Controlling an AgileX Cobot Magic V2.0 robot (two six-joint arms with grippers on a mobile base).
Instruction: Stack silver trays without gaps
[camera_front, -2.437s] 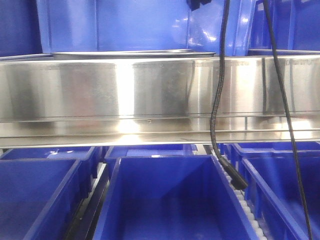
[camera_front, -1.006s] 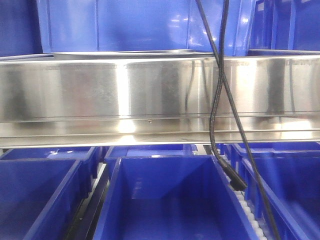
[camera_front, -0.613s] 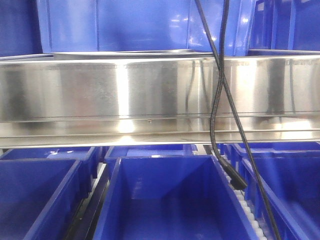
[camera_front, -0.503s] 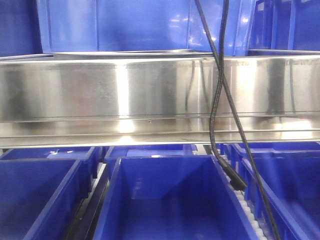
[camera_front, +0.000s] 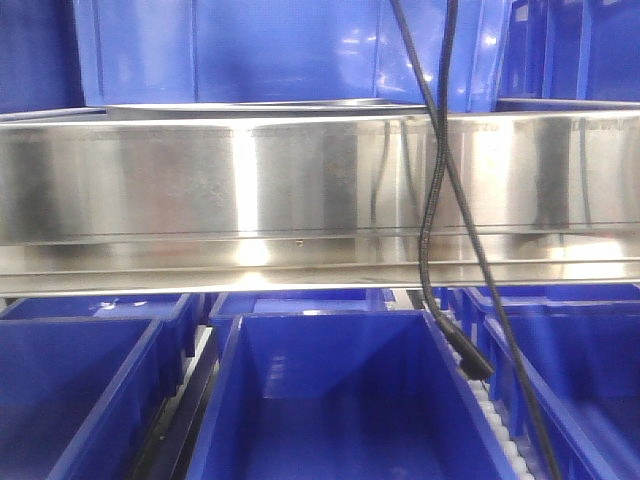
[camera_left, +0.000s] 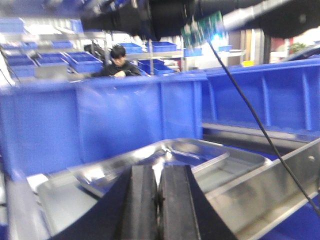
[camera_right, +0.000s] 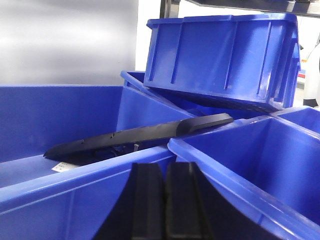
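1. In my left wrist view, the left gripper (camera_left: 158, 200) sits at bottom centre, pads pressed together, holding nothing.
2. Behind it I count two silver trays (camera_left: 200, 155), one nested in the other, mid-frame.
3. My right gripper (camera_right: 165, 200) is likewise closed and empty, above blue bins (camera_right: 225, 55); I count at least four there.
4. Front view: one brushed-steel rail (camera_front: 300, 190) across the middle, two black cables (camera_front: 435, 200) at right.
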